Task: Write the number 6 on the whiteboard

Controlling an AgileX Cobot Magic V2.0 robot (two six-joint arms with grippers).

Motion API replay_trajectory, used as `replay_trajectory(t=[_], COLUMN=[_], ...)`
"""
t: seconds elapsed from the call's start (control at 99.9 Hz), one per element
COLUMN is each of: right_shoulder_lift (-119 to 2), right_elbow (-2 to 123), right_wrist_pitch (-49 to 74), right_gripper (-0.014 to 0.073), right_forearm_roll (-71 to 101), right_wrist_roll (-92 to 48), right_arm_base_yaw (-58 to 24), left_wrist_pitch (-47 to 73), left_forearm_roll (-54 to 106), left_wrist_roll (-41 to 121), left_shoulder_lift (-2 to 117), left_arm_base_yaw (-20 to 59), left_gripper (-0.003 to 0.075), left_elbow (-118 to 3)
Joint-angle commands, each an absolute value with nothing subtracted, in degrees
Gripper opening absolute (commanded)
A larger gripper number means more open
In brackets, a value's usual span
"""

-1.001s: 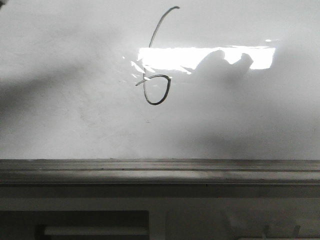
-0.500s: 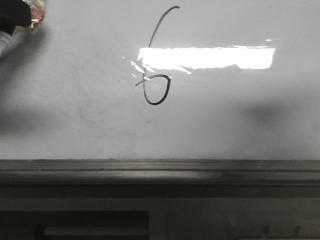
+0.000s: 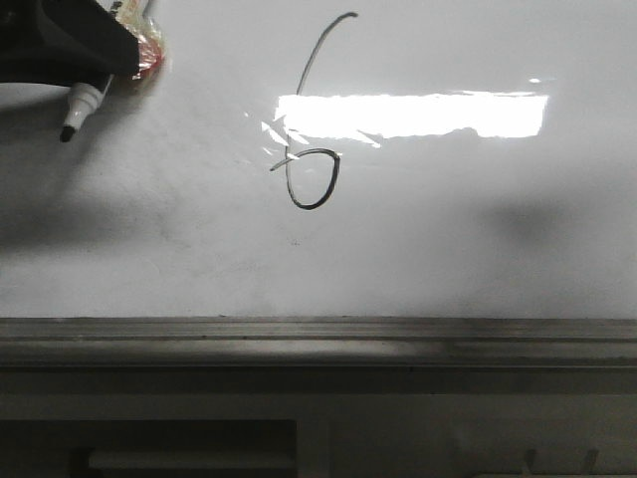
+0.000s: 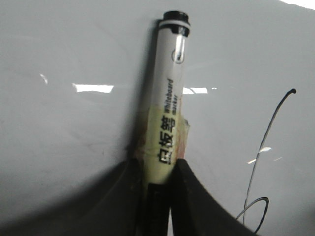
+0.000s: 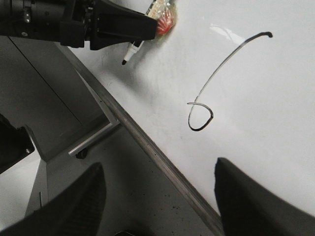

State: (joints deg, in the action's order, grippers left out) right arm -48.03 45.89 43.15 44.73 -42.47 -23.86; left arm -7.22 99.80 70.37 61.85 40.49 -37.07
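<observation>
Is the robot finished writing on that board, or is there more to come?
Done, it seems: a complete number 6, stem and closed loop, stands on the whiteboard. In hand: the left gripper grips the marker, tip off to the side of the digit. The right gripper is open and empty. Nothing obvious remains.

White marker pen [image 3: 85, 105], black tip [image 3: 67, 132] pointing down, yellowish tape [image 4: 162, 142] wrapped mid-barrel, printed label. Metal rail [image 5: 93, 137] below, on grey floor [image 5: 74, 182].
</observation>
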Motion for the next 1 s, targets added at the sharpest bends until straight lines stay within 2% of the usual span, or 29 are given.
replay_trajectory(t=[0.0,0.11,0.18,0.32,0.47,0.56,0.82,0.91,0.991], right_shoulder_lift=[-47.37,-47.37,-47.37,-47.49,-47.49,-47.38,-44.33,-42.71,-40.86], right_elbow=[47.33,47.33,47.33,47.33,47.33,47.33,47.33,47.33,47.21], right_wrist_pitch=[40.42,40.38,40.25,40.16,40.04,39.75,39.59,38.73,36.86], right_gripper=[0.0426,0.0426,0.0426,0.0426,0.0426,0.0426,0.0412,0.0367,0.0282], right_forearm_roll=[47.09,47.09,47.09,47.09,46.57,46.57,45.45,45.45,45.45], right_wrist_roll=[-42.46,-42.46,-42.46,-42.46,-42.46,-42.46,-42.46,-42.46,-42.46], right_arm_base_yaw=[-23.45,-23.45,-23.45,-23.45,-23.45,-23.45,-23.45,-23.45,-23.45], left_wrist_pitch=[-7.17,-6.84,-6.84,-6.84,-7.3,-7.38,-7.38,-7.38,-6.85], left_forearm_roll=[99.49,98.1,97.68,97.57,96.45,94.9,94.85,94.28,94.05], left_wrist_roll=[69.79,69.79,69.79,69.79,69.79,70.83,83.56,86.31,88.23], left_shoulder_lift=[61.73,61.73,61.73,61.73,61.06,59.48,46.56,40.48,35.58], left_arm_base_yaw=[40.63,40.63,40.63,40.63,40.63,40.63,40.63,40.63,40.63], left_gripper=[-0.0019,-0.0002,0.0057,0.0246,0.0488,0.0571,0.058,0.0572,0.0557], left_elbow=[-38.87,-38.87,-38.87,-38.87,-38.87,-38.87,-36.69,-34.64,-32.3])
